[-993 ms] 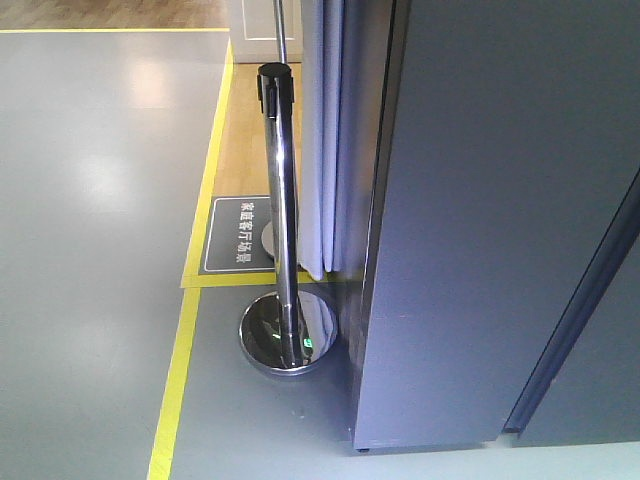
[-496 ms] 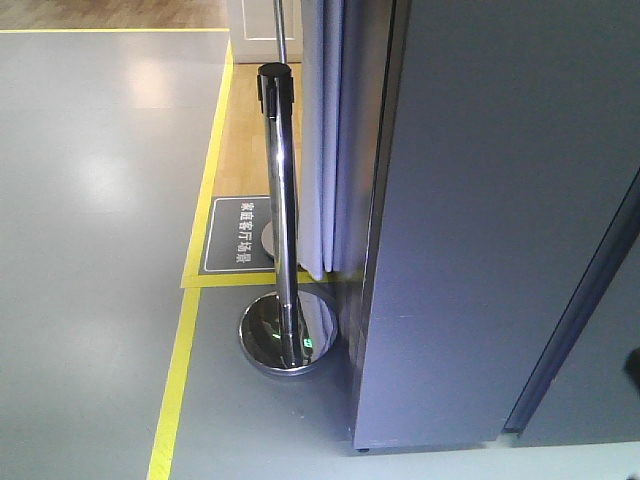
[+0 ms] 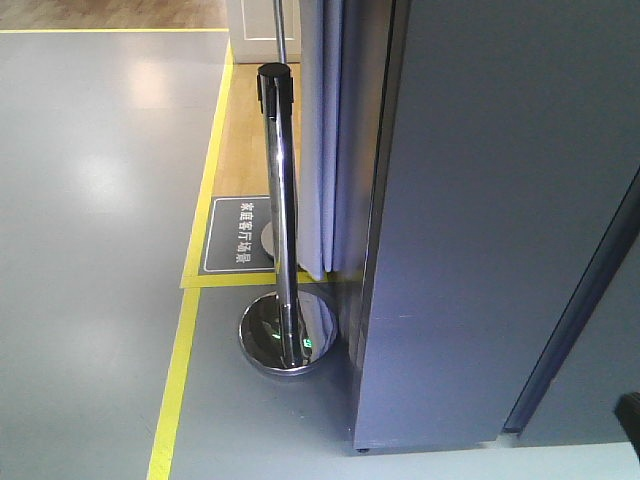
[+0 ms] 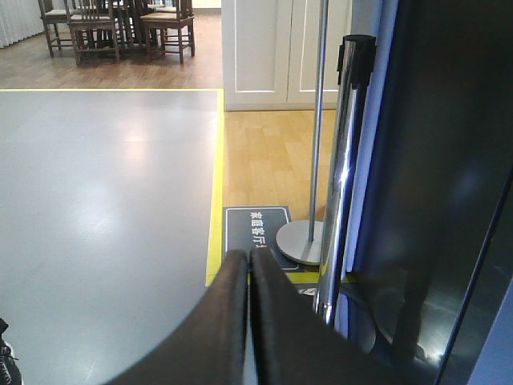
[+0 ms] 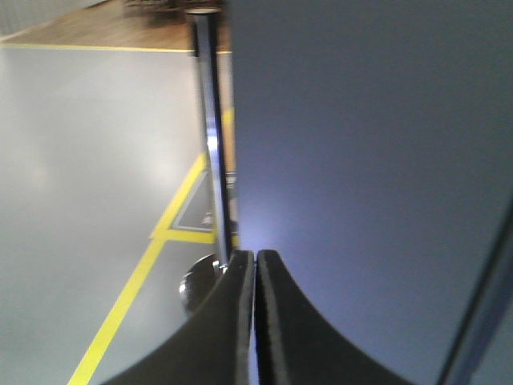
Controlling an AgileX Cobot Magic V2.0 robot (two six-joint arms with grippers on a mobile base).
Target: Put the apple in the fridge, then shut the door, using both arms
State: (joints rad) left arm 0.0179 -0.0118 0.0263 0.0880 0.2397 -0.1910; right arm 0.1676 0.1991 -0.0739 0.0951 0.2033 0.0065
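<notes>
The fridge (image 3: 480,200) fills the right of the front view as a tall dark grey panel; a dark seam (image 3: 575,320) splits it from a second grey panel, and I cannot tell which one is the door. The apple is out of view. My left gripper (image 4: 250,255) is shut with nothing in it, pointing at the floor left of the fridge (image 4: 433,160). My right gripper (image 5: 255,255) is shut and empty, close to the grey fridge face (image 5: 369,160). A dark shape (image 3: 630,412) at the front view's right edge looks like part of an arm.
A chrome barrier post (image 3: 280,200) with a round base (image 3: 288,335) stands just left of the fridge. A yellow floor line (image 3: 178,370) and a dark floor sign (image 3: 240,235) lie beyond it. Wooden chairs (image 4: 120,24) and a white cabinet (image 4: 280,48) stand far back.
A dark shape has come in at the right edge of the front view and moved downward. The fridge panels and the post have not moved.
</notes>
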